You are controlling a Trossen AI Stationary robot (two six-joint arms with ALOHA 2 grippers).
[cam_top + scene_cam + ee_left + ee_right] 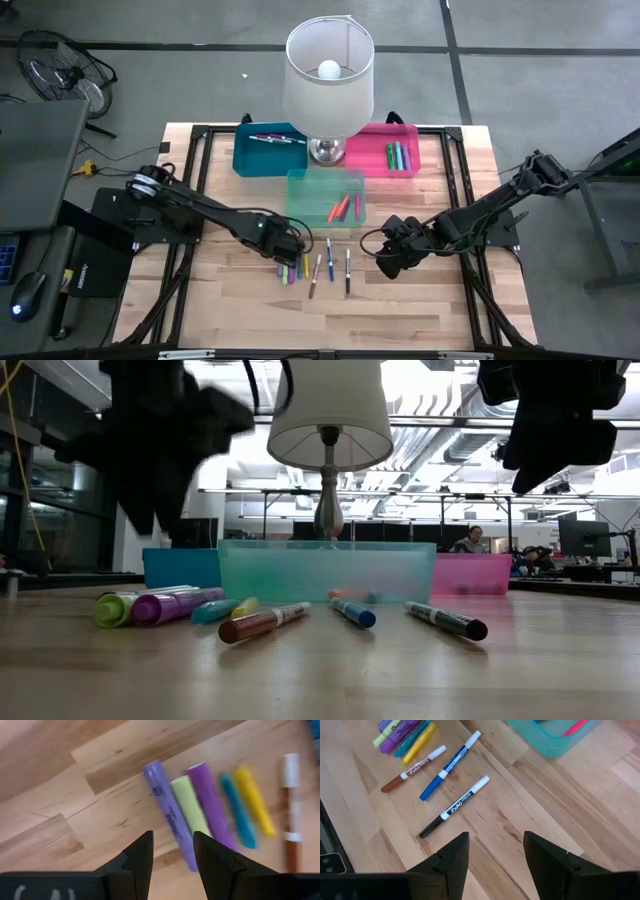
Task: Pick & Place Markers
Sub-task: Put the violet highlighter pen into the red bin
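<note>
the black marker [454,807] read "expo" on its white barrel, and a purple one [402,729] showed part of a "sharpie" script; the lavender marker [168,814] in the left wrist view carried script too blurred to read.

the table [420,300] was pale butcher-block wood with a black frame running over it. beyond it lay a grey floor, a fan [65,72] at the far left, and in the low view an open workshop with ceiling ducts, monitors and a person [470,540] seated far off.

eight markers lay loose on the near middle of the table: lavender, lime [190,810], purple [210,802], teal [239,810] and yellow [255,800] bunched side by side at the left, then a brown one [412,769], a blue one [449,766] and the black one spaced apart to the right. more lay in the clear teal bin [325,197] just behind them, and in the blue bin [268,150] and pink bin [382,150] at the far edge either side of a lamp [329,80].

the left gripper [172,852] hung over the bunch, fingers apart and holding nothing, above the lavender marker's end. the right gripper [495,851] hovered just right of the black marker, fingers partly open and empty. bare wood lay open along the near edge and at both sides.
</note>
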